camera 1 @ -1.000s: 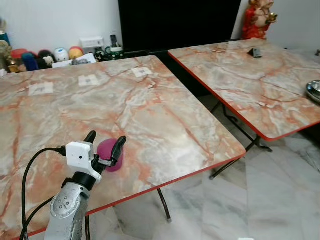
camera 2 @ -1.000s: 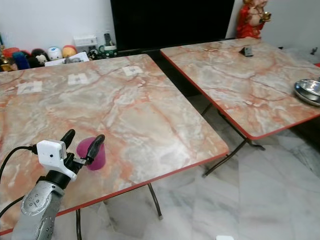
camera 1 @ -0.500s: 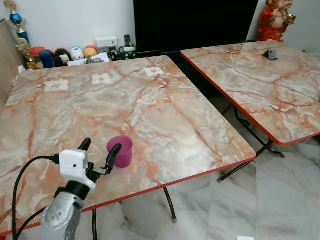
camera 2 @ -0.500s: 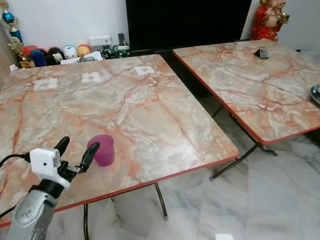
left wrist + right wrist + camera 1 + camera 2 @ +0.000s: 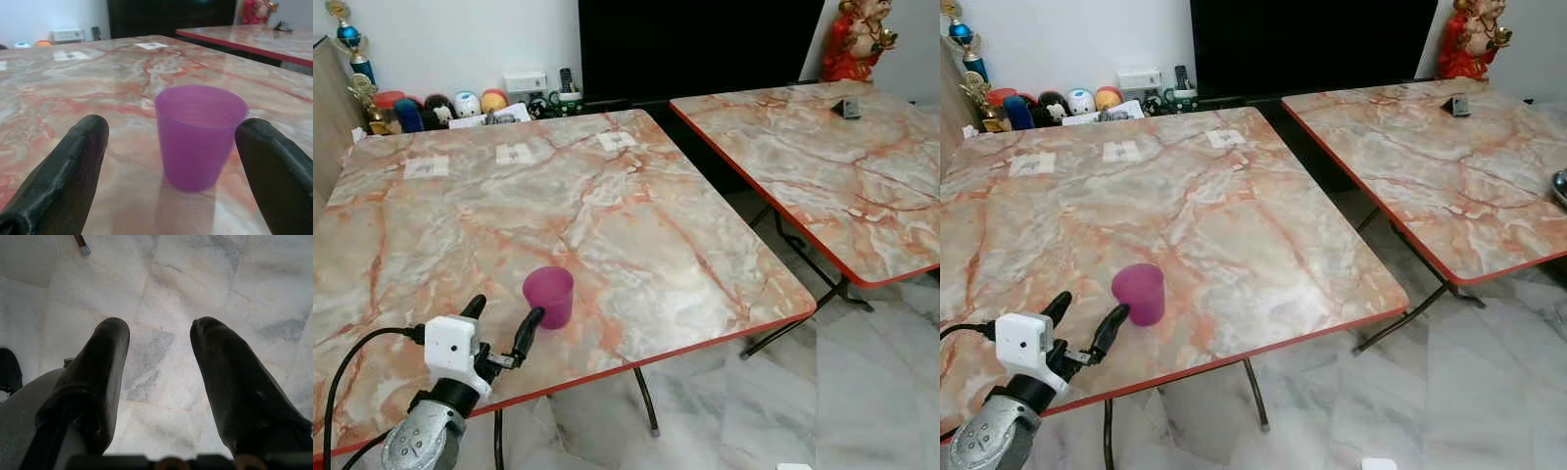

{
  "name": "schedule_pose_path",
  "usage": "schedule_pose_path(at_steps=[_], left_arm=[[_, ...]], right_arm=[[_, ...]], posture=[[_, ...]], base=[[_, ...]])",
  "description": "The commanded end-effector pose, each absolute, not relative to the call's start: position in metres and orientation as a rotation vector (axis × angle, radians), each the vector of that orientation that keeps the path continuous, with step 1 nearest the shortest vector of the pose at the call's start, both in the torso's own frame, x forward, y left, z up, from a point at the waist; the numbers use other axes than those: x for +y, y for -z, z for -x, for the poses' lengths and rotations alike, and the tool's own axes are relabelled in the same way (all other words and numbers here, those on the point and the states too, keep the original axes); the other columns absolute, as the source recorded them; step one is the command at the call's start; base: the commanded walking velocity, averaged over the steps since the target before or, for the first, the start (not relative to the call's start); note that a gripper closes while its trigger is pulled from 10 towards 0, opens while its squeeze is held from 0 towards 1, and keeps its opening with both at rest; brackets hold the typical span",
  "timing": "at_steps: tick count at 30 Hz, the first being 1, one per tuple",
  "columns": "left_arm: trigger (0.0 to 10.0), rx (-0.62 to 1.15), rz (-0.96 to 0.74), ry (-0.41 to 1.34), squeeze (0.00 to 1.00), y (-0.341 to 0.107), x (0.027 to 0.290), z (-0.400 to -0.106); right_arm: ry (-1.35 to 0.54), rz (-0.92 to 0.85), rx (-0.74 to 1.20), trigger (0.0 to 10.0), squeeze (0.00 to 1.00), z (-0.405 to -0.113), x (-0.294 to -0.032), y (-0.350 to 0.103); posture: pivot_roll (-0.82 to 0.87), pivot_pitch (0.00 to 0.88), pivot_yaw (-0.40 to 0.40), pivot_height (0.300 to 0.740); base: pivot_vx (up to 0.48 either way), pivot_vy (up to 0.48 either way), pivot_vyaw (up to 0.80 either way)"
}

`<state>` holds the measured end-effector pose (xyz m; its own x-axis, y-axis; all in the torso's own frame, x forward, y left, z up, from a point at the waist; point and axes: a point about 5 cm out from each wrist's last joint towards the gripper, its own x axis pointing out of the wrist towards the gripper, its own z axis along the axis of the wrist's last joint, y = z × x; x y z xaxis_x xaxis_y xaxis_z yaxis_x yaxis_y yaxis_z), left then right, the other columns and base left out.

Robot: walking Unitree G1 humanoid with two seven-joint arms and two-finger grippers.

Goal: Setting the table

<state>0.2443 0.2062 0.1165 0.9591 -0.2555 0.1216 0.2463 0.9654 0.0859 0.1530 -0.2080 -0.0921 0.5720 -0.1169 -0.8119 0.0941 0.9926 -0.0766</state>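
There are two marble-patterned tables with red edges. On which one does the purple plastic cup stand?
The purple plastic cup stands on the nearer marble-patterned table, just beyond the left gripper. The far table, on the robot's right, holds a small dark object and a metal dish.

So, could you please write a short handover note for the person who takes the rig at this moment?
Left gripper: open, just short of the purple cup, not touching it.
Right gripper: open, idle, pointing at the floor.
The cup stands upright near the front edge of the near marble table.
Done: cup set on the table. Left: bring the other table items; a metal dish lies on the far table.
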Motion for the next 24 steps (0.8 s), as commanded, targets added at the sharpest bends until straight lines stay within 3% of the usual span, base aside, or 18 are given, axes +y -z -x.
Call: schedule_pose_path(at_steps=[1,24], left_arm=[[10.0,-0.074,-0.092,0.28,0.0,-0.106,0.206,-0.241],[10.0,0.043,-0.088,0.29,0.0,-0.075,0.196,-0.265]], right_arm=[[0.131,0.026,0.957,10.0,0.0,-0.151,-0.209,0.093],[0.131,0.026,0.956,10.0,0.0,-0.153,-0.208,0.092]], posture=[[0.06,0.047,-0.027,0.74],[0.05,0.036,-0.025,0.74]], base=[[0.0,0.0,0.0],[0.0,0.0,0.0]])
